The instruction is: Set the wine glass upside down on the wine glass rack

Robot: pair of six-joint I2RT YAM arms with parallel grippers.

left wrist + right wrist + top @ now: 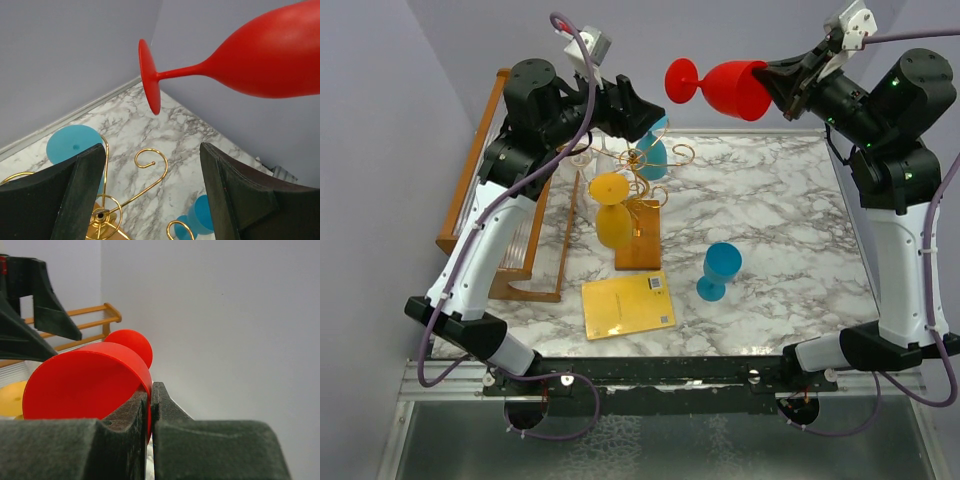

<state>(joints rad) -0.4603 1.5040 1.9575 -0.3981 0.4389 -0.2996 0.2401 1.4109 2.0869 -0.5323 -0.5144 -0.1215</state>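
Note:
The red wine glass (pixel 735 88) hangs on its side high over the back of the table, foot pointing left. My right gripper (pixel 788 85) is shut on its rim (pixel 148 405), one finger inside the bowl and one outside. In the left wrist view the red wine glass (pixel 270 60) crosses the top right. My left gripper (pixel 645 110) is open and empty, just left of the glass's foot and above the wine glass rack (pixel 655 165). The rack's gold curls (pixel 165 164) show between the left fingers. A yellow glass (pixel 613 220) hangs upside down on the rack, above the rack's wooden base (pixel 640 245).
A blue glass (pixel 655 155) sits at the rack's far side, and another blue glass (pixel 720 268) stands upright on the marble right of it. A yellow card (pixel 625 303) lies near the front edge. A large wooden frame (pixel 485 160) stands along the left wall.

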